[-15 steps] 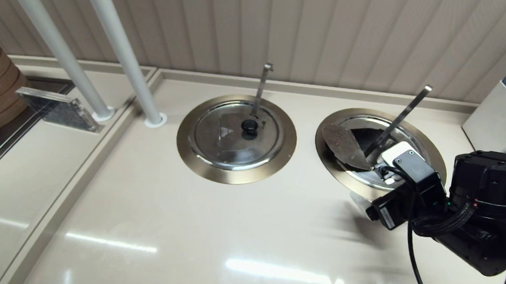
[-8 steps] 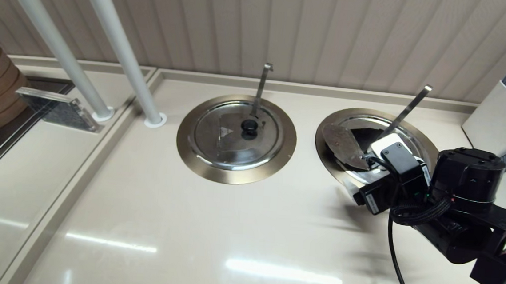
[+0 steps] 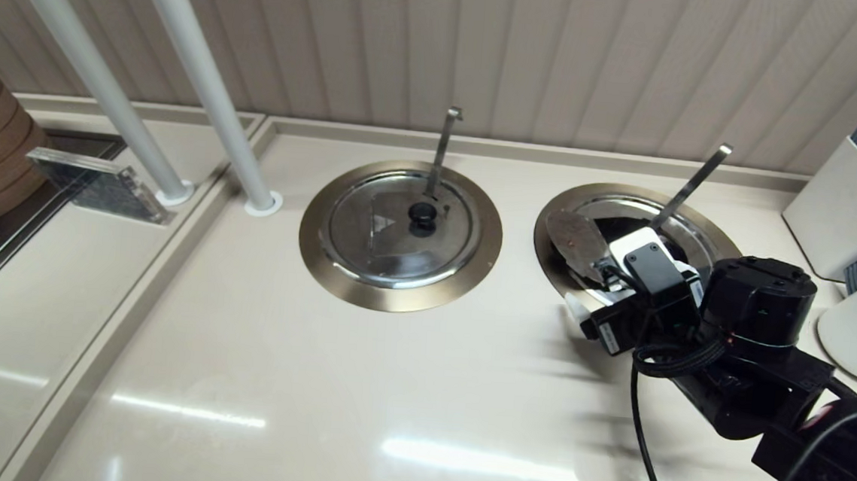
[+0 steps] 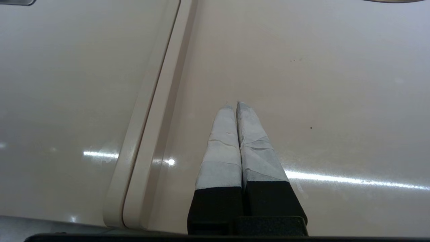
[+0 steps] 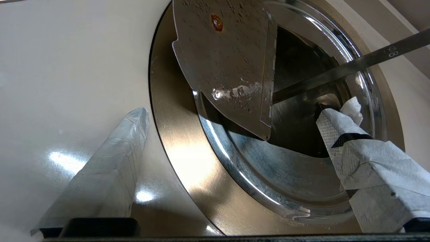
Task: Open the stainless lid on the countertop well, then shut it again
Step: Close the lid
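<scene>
A: How did the jaws of the right gripper (image 5: 231, 134) stand?

B: They were wide apart and held nothing. One taped finger (image 5: 100, 178) hung over the bare countertop (image 3: 358, 386), outside the bronze rim. The other finger (image 5: 356, 151) reached over the lid, with its tip toward the dark opening under the lifted flap; I could not tell if it touched the black knob.

A: And where was the stainless lid (image 3: 628, 239)?

B: It sat in the countertop well (image 3: 549, 238) at about 2 o'clock on the counter in the head view. Its wedge-shaped flap (image 5: 228, 64) was lifted up and tilted, so a dark opening showed under it. The flat-tipped handle (image 3: 692, 187) leaned out of that opening toward 1 o'clock.

A: What lay around it?

B: The twin lid (image 3: 399, 227) was closed in its own ring at 12 o'clock, with an upright hook-tipped handle (image 3: 442, 147). A white holder (image 3: 838, 209) stood at 3 o'clock and two white poles (image 3: 183, 87) at 10 o'clock.

A: The left gripper (image 4: 235, 105)?

B: Its fingers were pressed together, empty, above the plain counter beside a raised seam (image 4: 147, 134).
</scene>
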